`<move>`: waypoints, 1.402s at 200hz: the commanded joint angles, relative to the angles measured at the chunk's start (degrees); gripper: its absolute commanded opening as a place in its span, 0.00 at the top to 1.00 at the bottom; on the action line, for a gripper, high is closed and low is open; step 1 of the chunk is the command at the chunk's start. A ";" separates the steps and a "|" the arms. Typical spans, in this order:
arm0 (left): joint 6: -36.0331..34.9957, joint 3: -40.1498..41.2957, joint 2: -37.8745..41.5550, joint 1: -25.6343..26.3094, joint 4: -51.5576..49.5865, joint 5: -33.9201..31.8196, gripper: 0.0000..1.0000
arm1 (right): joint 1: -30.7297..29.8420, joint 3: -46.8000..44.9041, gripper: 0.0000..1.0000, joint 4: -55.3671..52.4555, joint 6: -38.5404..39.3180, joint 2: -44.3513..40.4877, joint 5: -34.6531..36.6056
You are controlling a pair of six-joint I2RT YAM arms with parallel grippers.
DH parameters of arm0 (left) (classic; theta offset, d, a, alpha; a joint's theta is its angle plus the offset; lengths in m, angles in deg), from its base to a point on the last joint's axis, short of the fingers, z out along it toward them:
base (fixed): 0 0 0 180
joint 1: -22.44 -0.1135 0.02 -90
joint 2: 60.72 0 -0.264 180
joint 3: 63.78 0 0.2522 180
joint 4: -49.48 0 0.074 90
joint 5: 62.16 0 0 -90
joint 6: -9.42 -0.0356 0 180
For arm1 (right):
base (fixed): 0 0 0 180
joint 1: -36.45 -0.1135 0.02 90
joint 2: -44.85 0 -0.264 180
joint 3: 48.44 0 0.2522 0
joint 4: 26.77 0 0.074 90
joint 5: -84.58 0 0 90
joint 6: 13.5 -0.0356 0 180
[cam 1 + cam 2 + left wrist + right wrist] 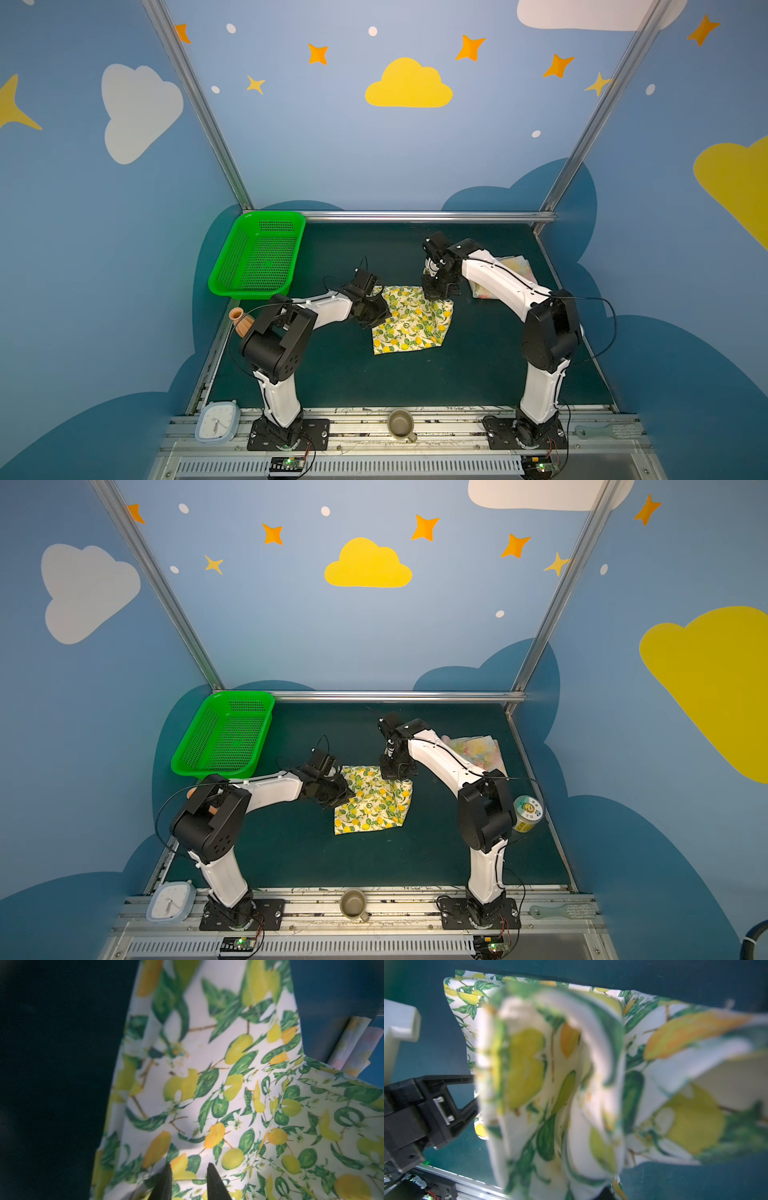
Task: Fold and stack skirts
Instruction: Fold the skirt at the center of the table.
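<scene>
The lemon-print skirt (411, 326) (374, 808) lies in the middle of the dark mat, its far right corner pulled up off the mat. My right gripper (437, 293) (397, 774) is shut on that raised corner. In the right wrist view the cloth (550, 1064) hangs blurred right in front of the lens and hides the fingers. My left gripper (376, 316) (338, 796) (189, 1165) sits at the skirt's left edge with cloth (228, 1084) between its narrowly parted fingertips. The folded pastel flowered skirt (515, 266) (478, 750) (353, 1047) lies at the far right, partly behind the right arm.
A green mesh basket (259, 253) stands at the far left corner. A terracotta vase (241, 322) lies at the left edge and a can (527, 814) at the right edge. A clock (218, 419) and a mug (401, 424) sit on the front rail.
</scene>
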 commanded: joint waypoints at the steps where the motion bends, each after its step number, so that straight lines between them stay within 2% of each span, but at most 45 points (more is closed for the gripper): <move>1: -4.57 -0.46 1.10 -0.40 -5.79 -1.53 0.70 | 0.63 0.36 1.00 -0.20 1.72 -1.26 1.10; 53: -2.87 0.28 -2.17 1.58 -3.32 -0.13 0.70 | 1.47 5.25 1.00 -3.20 5.54 1.59 3.96; 120: 7.19 1.11 -9.19 7.29 8.00 2.84 0.72 | 0.97 10.12 1.00 -6.45 6.94 3.49 7.65; 182: 10.66 0.81 -11.99 9.23 11.30 3.35 0.73 | -1.68 5.48 1.00 -4.69 2.01 1.25 6.76; 280: 10.90 1.14 -12.23 10.09 11.00 3.03 0.73 | -3.01 -3.65 1.00 4.93 -7.93 -0.97 -1.34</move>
